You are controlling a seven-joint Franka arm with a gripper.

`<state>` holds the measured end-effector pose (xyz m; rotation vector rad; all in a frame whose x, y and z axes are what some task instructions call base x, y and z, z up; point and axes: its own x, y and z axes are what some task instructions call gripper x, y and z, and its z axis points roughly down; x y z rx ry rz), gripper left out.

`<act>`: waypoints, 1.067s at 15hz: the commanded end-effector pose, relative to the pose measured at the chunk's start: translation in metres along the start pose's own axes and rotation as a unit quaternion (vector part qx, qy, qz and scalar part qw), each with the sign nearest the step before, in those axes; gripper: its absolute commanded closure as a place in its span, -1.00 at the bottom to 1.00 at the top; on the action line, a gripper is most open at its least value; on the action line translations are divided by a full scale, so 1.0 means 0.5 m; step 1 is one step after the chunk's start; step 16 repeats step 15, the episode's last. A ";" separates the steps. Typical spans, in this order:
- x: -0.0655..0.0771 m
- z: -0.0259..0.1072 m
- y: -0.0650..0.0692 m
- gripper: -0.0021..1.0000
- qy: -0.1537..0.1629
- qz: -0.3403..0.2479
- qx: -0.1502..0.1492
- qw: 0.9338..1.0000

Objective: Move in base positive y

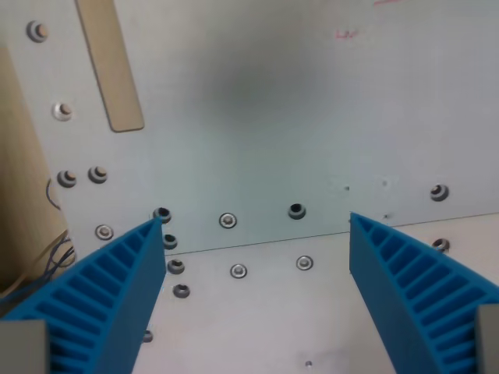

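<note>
My gripper (256, 224) is open, with nothing between its two blue ribbed fingers (109, 288). The fingers rise from the bottom corners of the wrist view, one at the left and one at the right (413, 280). Below them lies a pale grey metal plate (265, 109) with several bolts and holes, such as a bolt (228, 220) and a dark hole (296, 210). A seam (273, 240) runs across the plate between the fingertips.
A tan strip (113, 62) lies on the plate at the upper left. A beige surface (19, 179) with dark cables (54, 257) borders the wrist view's left edge. Faint red marks (347, 33) show at the top right.
</note>
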<state>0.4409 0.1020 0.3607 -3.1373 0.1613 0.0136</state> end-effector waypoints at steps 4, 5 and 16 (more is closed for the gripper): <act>-0.006 -0.006 -0.057 -1.00 0.003 0.006 -0.002 1.000; -0.008 -0.006 -0.067 -1.00 0.003 0.006 -0.002 1.000; -0.026 -0.004 -0.168 -1.00 0.003 0.006 -0.002 1.000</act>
